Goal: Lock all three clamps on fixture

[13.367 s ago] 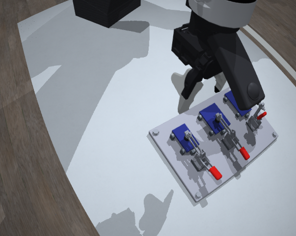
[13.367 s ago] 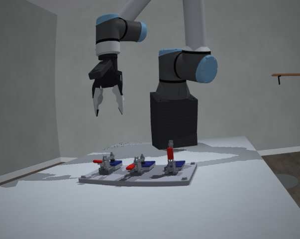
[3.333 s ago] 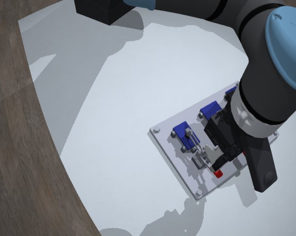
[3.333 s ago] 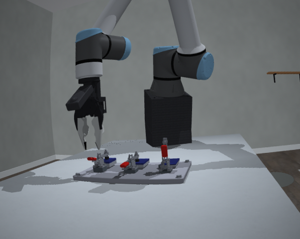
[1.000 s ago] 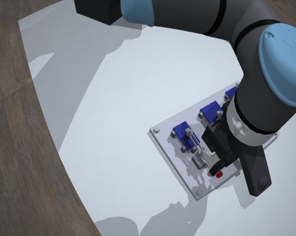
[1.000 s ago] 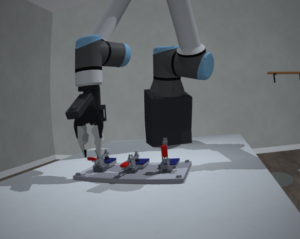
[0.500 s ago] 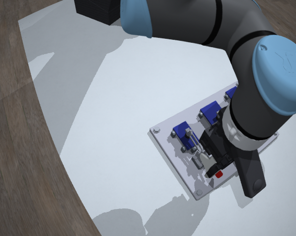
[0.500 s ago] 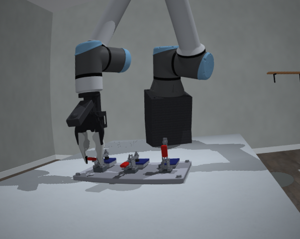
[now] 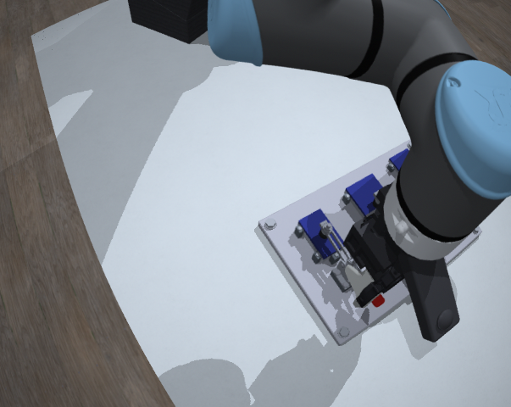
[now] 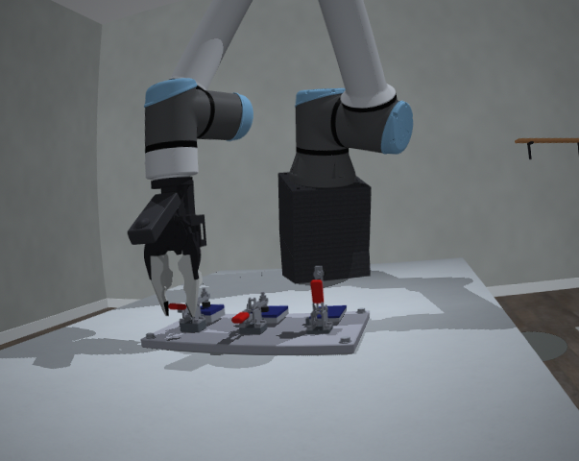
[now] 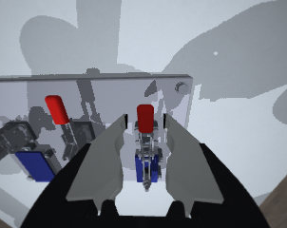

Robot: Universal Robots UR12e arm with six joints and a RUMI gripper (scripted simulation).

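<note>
A grey fixture plate (image 10: 259,338) holds three toggle clamps with red handles, each over a blue part. The left clamp's handle (image 10: 177,306) lies about level. The middle handle (image 10: 240,317) slopes low. The right handle (image 10: 317,291) stands upright. My gripper (image 10: 179,310) reaches down over the left clamp, with its fingers partly open on either side of that handle. In the wrist view the handle (image 11: 144,117) sits between the fingertips with a gap on each side. In the top view the arm hides most of the clamps; only the handle's tip (image 9: 378,300) shows.
The black robot pedestal (image 10: 324,229) stands behind the fixture. The white table top ends at a curved edge (image 9: 93,245) over wooden floor. A small wall shelf (image 10: 555,141) is far to the right.
</note>
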